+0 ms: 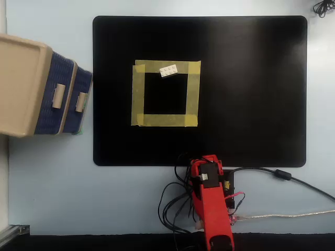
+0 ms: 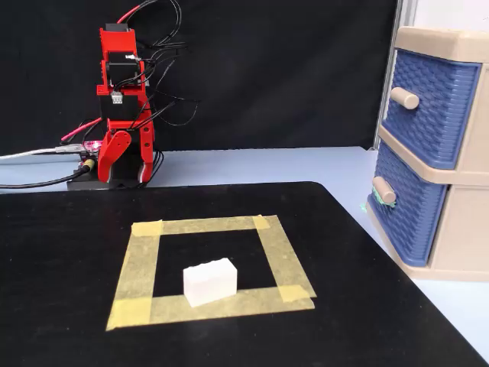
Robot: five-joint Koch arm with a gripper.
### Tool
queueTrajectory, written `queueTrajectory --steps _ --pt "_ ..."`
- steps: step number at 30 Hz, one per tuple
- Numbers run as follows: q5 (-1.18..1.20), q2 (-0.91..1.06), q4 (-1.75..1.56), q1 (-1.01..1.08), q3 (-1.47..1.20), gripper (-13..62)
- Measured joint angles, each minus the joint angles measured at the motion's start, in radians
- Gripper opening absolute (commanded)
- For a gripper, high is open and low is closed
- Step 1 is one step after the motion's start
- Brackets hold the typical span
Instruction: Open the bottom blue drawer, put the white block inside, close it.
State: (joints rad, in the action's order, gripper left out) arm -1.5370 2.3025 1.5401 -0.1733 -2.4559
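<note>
folded at the table's [image 1: 52, 183] near edge in the overhead view, tool [image 2: 122, 164] tucked down, state impossible to tell. up-left from it: 1 bottom blue drawer [image 2: 409, 206], shut, handle facing the mat [image 1: 251, 94]. straight ahead: 1 white block [image 1: 168, 70] on the tape square's [image 1: 138, 94] far strip, long axis along it. 2 drawers counted.

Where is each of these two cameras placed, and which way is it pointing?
Overhead view: hangs above, looking straight down on the black mat; the folded red arm shows at the bottom edge.
Fixed view: sits low at the table's far side, facing the arm across the mat.
Both share the white block, the yellow tape square and the bottom blue drawer.
</note>
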Motion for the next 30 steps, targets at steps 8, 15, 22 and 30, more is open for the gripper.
queueTrajectory --steps 8,15,22,30 --pt "-0.002 0.002 0.067 0.012 0.075 34.0" --pt "-0.063 -0.017 0.281 0.008 0.758 33.6" --pt "-0.762 -0.376 0.08 -0.572 0.983 33.6" --pt "-1.304 -0.649 -1.0 -0.739 0.692 33.5"
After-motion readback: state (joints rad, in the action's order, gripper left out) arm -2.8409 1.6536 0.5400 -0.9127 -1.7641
